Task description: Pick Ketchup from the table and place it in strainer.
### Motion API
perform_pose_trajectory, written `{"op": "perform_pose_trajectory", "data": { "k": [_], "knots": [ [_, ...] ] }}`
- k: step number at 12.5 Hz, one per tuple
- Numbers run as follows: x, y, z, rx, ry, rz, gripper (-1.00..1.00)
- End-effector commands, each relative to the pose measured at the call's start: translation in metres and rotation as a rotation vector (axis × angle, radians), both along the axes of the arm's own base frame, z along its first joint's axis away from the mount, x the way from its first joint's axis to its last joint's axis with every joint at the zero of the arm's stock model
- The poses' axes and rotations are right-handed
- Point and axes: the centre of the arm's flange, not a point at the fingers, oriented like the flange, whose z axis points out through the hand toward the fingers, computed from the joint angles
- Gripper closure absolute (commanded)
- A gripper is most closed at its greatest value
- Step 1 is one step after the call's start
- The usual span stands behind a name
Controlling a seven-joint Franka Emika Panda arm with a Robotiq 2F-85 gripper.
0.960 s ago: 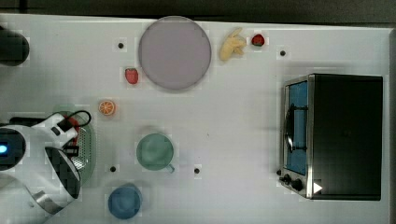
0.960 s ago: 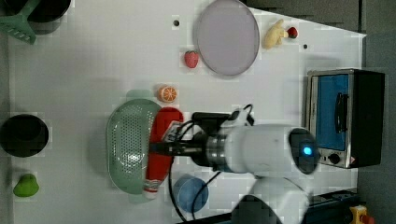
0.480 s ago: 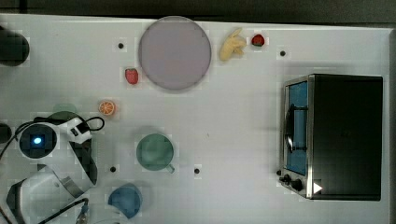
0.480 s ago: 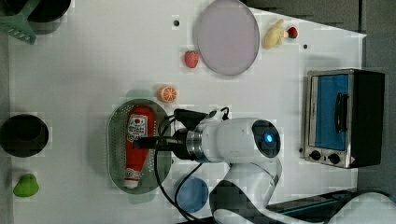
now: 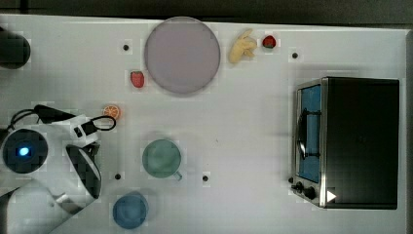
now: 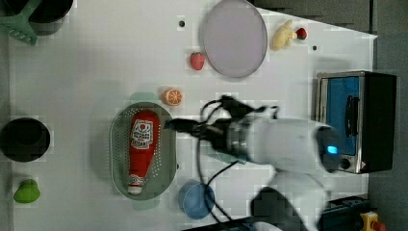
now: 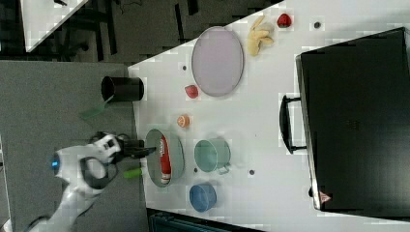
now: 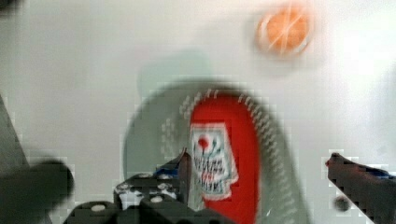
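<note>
One red Ketchup (image 6: 140, 150) bottle lies on its side inside the strainer (image 6: 117, 159), label up, its white cap toward the 6 o'clock end of the oval in the left view and its base toward 12 o'clock. The gripper (image 6: 174, 126) sits at the strainer's rim at about 2 o'clock of the bottle in the left view, clear of it; in the wrist view its fingers (image 8: 357, 179) stand wide apart on either side of the bottle with nothing between them touching either pad, so the jaws are fully spread and hold nothing. In the top view the arm's white body covers the strainer and bottle entirely. In the right view the Ketchup (image 7: 165, 160) shows as a red strip within the strainer (image 7: 178, 156), its label hard to read, with the gripper (image 7: 145, 151) at the strainer's 9 o'clock edge. The wrist view is blurred: the strainer (image 8: 149, 135) perforations smear, and the bottle (image 8: 233, 154) is cut off by the picture's edge. An orange slice (image 6: 172, 96) lies just beyond the strainer at 1 o'clock in the left view. A teal mug (image 5: 161, 158) is partly hidden behind the arm in the left view; a blue cup (image 6: 192, 199) is crossed by the arm's cable there.
</note>
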Motion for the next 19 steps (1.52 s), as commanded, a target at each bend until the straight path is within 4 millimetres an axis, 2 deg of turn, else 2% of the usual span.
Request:
{"op": "perform_pose_trajectory", "data": {
  "k": [1, 3, 6, 8, 10, 12, 14, 19],
  "knots": [
    [0.033, -0.053, 0.102, -0.041, -0.119, -0.181, -1.00],
    [0.037, -0.106, 0.148, -0.098, -0.074, -0.301, -1.00],
    [0.031, -0.182, 0.220, -0.106, 0.017, -0.465, -1.00],
    [0.025, -0.233, 0.258, -0.112, 0.058, -0.535, -1.00],
    [0.018, -0.274, 0.283, -0.105, 0.085, -0.586, -1.00],
    [0.019, -0.307, 0.292, -0.106, 0.073, -0.586, -1.00],
    [0.023, -0.327, 0.285, -0.164, 0.070, -0.581, -1.00],
    [0.027, -0.332, 0.280, -0.183, 0.061, -0.576, -1.00]
  ]
}}
